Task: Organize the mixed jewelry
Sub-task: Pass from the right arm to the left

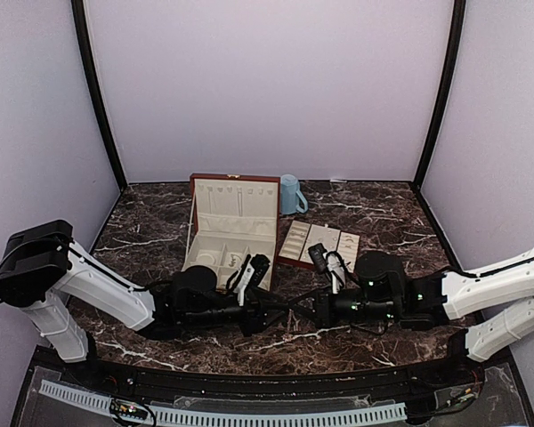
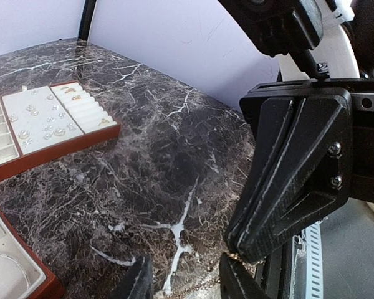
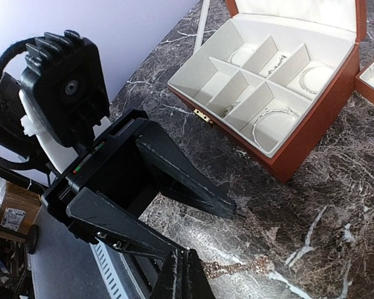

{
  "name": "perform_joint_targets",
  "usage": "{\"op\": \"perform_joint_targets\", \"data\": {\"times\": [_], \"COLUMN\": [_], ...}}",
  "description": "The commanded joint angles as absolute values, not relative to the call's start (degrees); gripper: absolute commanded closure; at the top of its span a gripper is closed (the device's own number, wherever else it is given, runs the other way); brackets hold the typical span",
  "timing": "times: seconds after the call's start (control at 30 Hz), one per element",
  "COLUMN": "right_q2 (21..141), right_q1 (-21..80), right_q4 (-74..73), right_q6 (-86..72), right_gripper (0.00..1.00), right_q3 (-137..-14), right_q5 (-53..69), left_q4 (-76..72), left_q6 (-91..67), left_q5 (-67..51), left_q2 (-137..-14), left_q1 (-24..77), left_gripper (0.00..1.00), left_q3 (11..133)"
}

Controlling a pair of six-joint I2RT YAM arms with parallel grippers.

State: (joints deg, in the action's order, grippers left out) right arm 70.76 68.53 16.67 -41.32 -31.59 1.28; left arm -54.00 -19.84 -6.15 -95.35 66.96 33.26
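Left gripper [image 2: 187,283]: I see it partly open, empty | right gripper [image 3: 182,275]: pressed closed | thin chain [image 3: 237,266]: hanging from its tip above the table

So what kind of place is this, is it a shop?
Probably a robot test booth, not a shop: plain pale walls close around one marble-look table, and two robot arms mounted at its near edge reach toward an open jewelry box.

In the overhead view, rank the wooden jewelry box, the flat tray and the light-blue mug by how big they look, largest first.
1. wooden jewelry box, lid open, clearly largest
2. flat tray
3. light-blue mug, smallest, though it also stands farthest back
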Motion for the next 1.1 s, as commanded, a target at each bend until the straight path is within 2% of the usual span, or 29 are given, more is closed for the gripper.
{"op": "perform_joint_targets", "data": {"times": [0.0, 0.57, 0.8, 1.07], "right_q2": [69.31, 69.52, 69.42, 69.95], "right_q1": [68.10, 67.83, 67.85, 67.85], "right_q4": [18.02, 18.17, 18.61, 19.10], "right_q6": [-42.33, -42.74, -42.71, -42.69], "right_gripper": [1.00, 1.00, 1.00, 1.00], "right_q3": [-30.81, -30.73, -30.65, -30.80], "right_q5": [0.27, -0.18, 1.79, 2.40], "left_q4": [-56.14, -56.86, -55.38, -56.48], "left_q6": [-19.07, -19.60, -20.08, -20.02], "left_q5": [-7.97, -7.09, -2.29, -2.85], "left_q2": [-94.52, -95.81, -95.81, -96.58], "left_q1": [66.80, 67.67, 67.68, 67.68], "left_gripper": [0.61, 0.61, 0.71, 0.75], "left_q3": [32.73, 33.22, 33.78, 34.27]}}
